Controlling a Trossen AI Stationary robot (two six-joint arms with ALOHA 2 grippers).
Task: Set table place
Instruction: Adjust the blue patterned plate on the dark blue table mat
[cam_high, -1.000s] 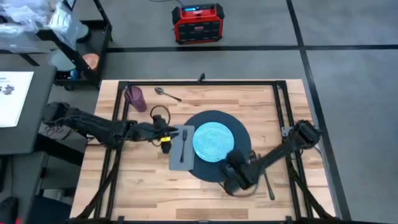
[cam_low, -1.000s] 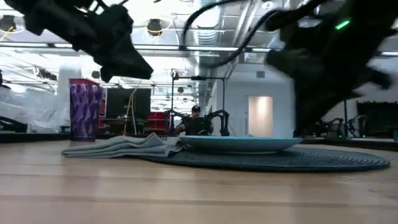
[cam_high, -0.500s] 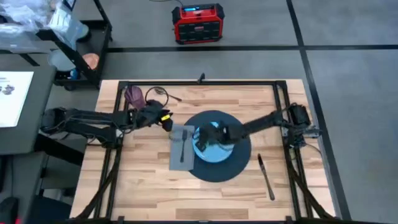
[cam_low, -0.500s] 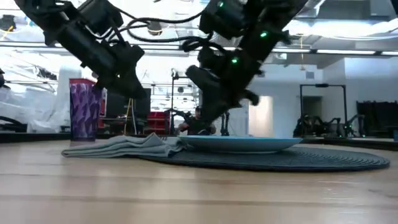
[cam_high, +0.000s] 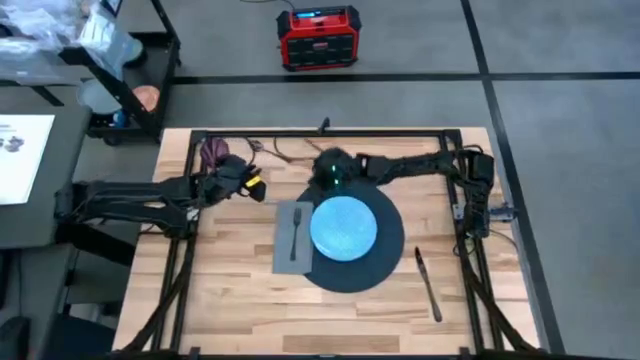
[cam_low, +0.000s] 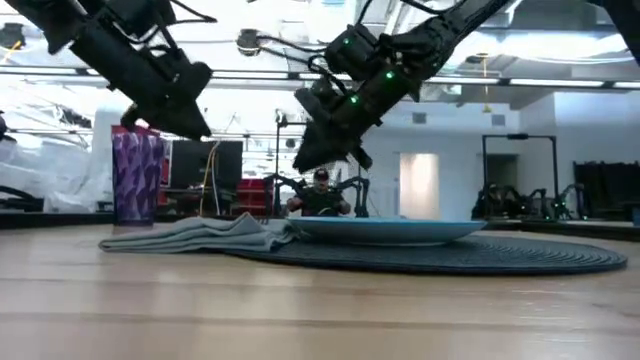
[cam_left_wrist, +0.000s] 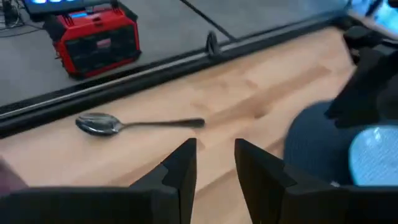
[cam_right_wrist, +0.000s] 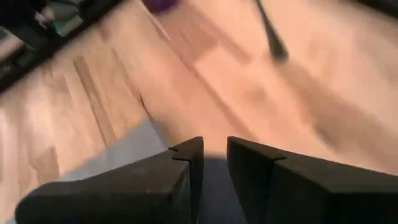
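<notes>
Since half a second ago, your right gripper (cam_high: 330, 172) has swung off the light blue plate (cam_high: 343, 226) toward the tabletop's (cam_high: 230, 290) far edge; your left gripper (cam_high: 248, 186) has drawn back toward the far left corner, beside the purple cup (cam_high: 212, 152). Both pairs of fingers stand slightly spread, holding nothing. The place (cam_high: 385, 262), a dark round mat, lies mid-tabletop under the plate. The napkin (cam_high: 284, 250) with fork (cam_high: 295, 233) touches its left edge; the knife (cam_high: 428, 285) lies right; the spoon (cam_left_wrist: 134, 124) lies near the far edge.
</notes>
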